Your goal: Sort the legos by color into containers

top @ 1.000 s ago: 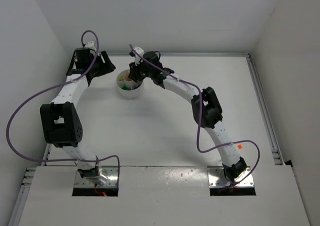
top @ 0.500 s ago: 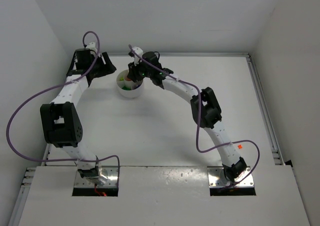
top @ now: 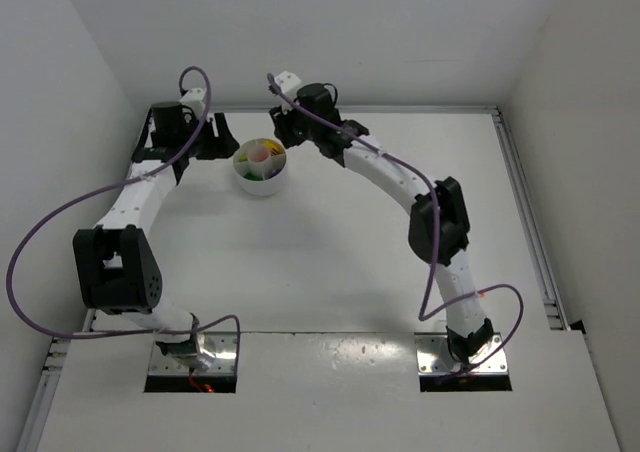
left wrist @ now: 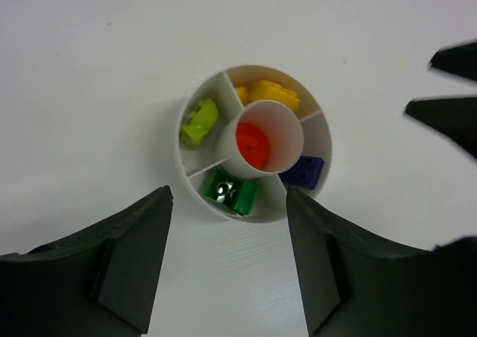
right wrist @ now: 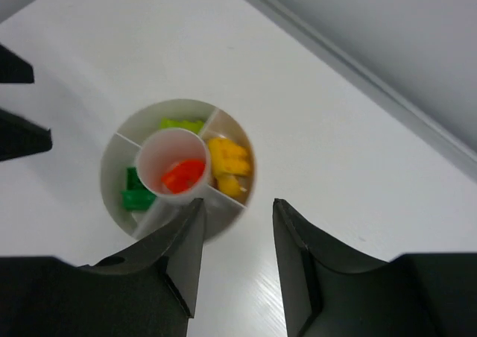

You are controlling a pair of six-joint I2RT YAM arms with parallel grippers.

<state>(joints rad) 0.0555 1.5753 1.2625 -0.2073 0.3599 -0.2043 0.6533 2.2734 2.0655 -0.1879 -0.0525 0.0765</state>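
The white divided dish (top: 262, 186) stands at the far left-middle of the table. In the left wrist view its sections are all filled: a red-orange piece (left wrist: 252, 145) in the centre cup, yellow bricks (left wrist: 272, 92), a lime brick (left wrist: 200, 121), a dark green brick (left wrist: 231, 190) and a blue brick (left wrist: 304, 171). The right wrist view shows the dish (right wrist: 119, 158) with red (right wrist: 183, 174), yellow (right wrist: 229, 165), lime (right wrist: 179, 123) and green (right wrist: 134, 191). My left gripper (top: 215, 137) (left wrist: 229, 203) is open and empty beside the dish. My right gripper (top: 285, 127) (right wrist: 238, 210) is open and empty on the other side.
The back wall and a raised table rim (right wrist: 358, 76) run just behind the dish. The right gripper's fingers (left wrist: 455, 91) show in the left wrist view, and the left gripper's fingers (right wrist: 19, 128) show in the right wrist view.
My right gripper has drawn back from over the dish toward the back wall, uncovering it. My left arm has shifted its pose a little beside the dish.
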